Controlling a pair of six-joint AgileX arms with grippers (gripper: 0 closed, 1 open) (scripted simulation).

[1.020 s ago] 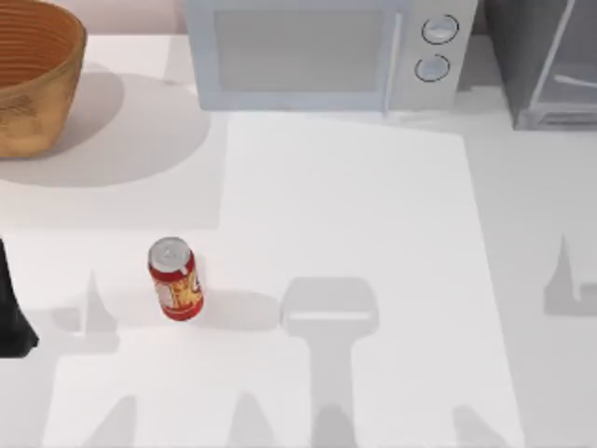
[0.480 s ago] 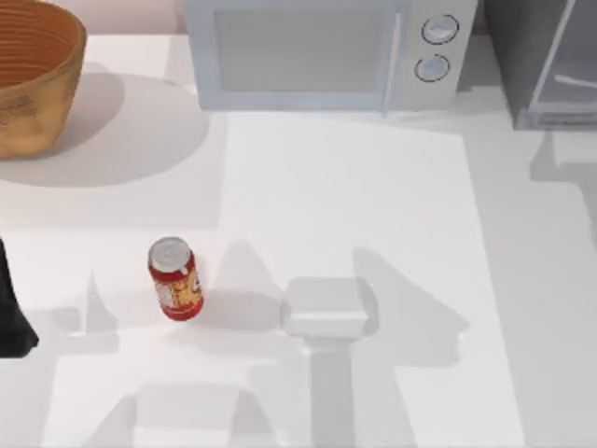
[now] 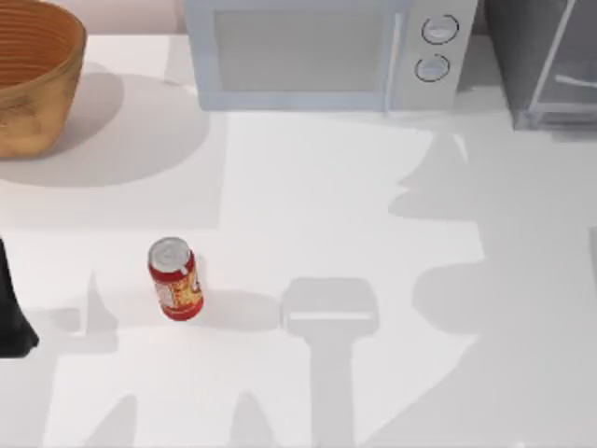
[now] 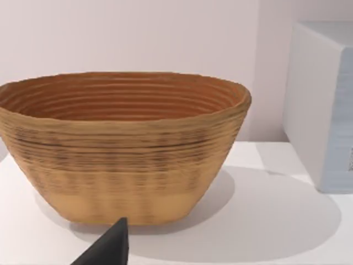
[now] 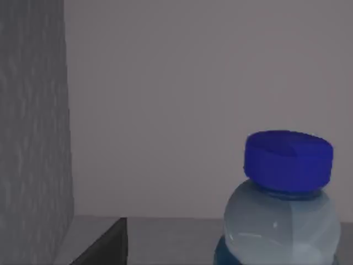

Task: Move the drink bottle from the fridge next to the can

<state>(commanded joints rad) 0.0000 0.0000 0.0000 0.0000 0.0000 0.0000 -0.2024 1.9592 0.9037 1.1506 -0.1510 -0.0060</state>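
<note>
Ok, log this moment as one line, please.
stage: reaching for drink bottle | bottle: upright inside fridge | can: upright, table's left | left arm: parked at left edge

Fridge [image 3: 541, 61] cut off at edge — drink bottle [image 5: 281, 221] lower half too.

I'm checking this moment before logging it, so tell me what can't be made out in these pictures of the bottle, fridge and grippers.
- Drink bottle: right wrist view's bottom edge cuts it below the shoulder; label barely visible.
- Fridge: top view's upper right corner crops it; its interior can't be read.
- Left gripper: one dark fingertip in the left wrist view; open or shut unclear.
- Right gripper: a dark sliver at the frame's bottom edge; state unclear.
</note>
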